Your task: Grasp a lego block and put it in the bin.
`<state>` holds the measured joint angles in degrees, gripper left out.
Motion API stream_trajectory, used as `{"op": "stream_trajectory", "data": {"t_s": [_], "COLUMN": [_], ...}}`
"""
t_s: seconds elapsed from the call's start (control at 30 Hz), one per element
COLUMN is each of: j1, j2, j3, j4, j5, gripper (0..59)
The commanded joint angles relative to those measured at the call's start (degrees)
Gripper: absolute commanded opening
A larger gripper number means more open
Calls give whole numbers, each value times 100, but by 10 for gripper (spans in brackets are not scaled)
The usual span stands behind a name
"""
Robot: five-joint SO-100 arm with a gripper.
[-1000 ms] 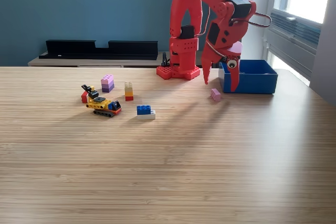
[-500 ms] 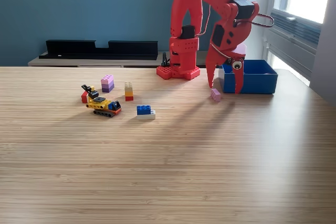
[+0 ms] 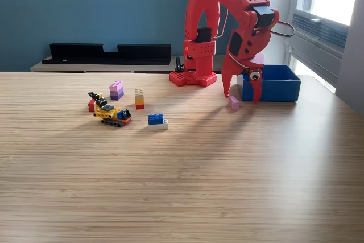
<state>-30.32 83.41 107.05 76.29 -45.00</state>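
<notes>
A small pink lego block [image 3: 234, 103] lies on the wooden table [image 3: 182, 186] just in front of the blue bin's left corner. The bin [image 3: 269, 82] is a low blue box at the exterior view's right. My red gripper [image 3: 242, 98] hangs open just above and around the pink block, one finger at its left, the other at its right before the bin wall. Nothing is held. Further left lie a blue-and-white block [image 3: 156, 120], a yellow-and-red stack [image 3: 139, 99], a purple stack [image 3: 116, 90] and a small yellow lego vehicle [image 3: 111, 113].
The arm's red base [image 3: 193, 77] stands at the table's back edge, left of the bin. A black shelf unit [image 3: 108, 53] runs along the blue wall behind. A window sits at the far right.
The gripper moved slightly lower over the pink block, and now straddles it. The blocks have not moved.
</notes>
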Motion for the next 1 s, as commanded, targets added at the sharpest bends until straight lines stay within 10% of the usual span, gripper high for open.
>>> {"op": "stream_trajectory", "data": {"t_s": [0.03, 0.53, 1.0], "j1": [202, 264, 229], "j2": [70, 70, 70], "j3": [211, 334, 211], "j4": [-483, -756, -747], "j5": [-229, -264, 141], "gripper": [289, 63, 1]}}
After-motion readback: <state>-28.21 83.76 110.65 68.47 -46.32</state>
